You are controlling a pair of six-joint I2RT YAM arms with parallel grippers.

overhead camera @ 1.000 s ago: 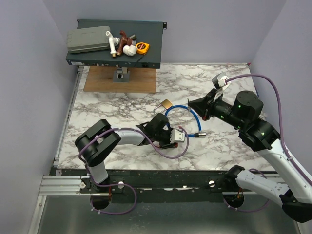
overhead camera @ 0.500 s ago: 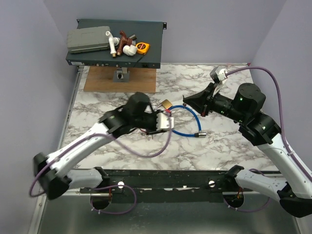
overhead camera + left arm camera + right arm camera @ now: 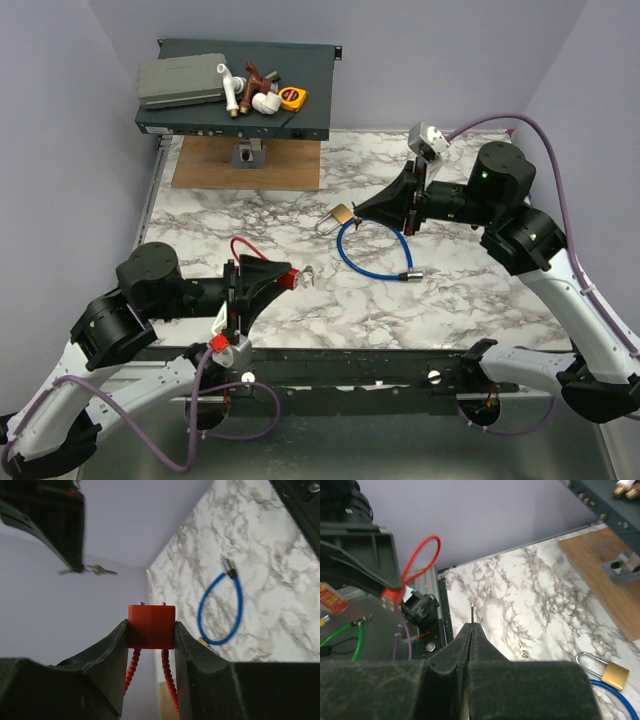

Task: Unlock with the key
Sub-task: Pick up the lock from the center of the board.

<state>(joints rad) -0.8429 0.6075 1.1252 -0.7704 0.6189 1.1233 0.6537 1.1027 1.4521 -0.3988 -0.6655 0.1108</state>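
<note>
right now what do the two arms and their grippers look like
The left arm and right arm: black joints, white lower links, trailing purple cables. The left gripper and right gripper have black tapered fingers, a white camera block behind each. Green lights glow on the right arm.

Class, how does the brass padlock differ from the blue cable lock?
The brass padlock is a compact gold block with a silver shackle; the blue cable lock is a long thin cord. The padlock is small; the cable lock sweeps a wide curve. Both lie on the marble table.
</note>
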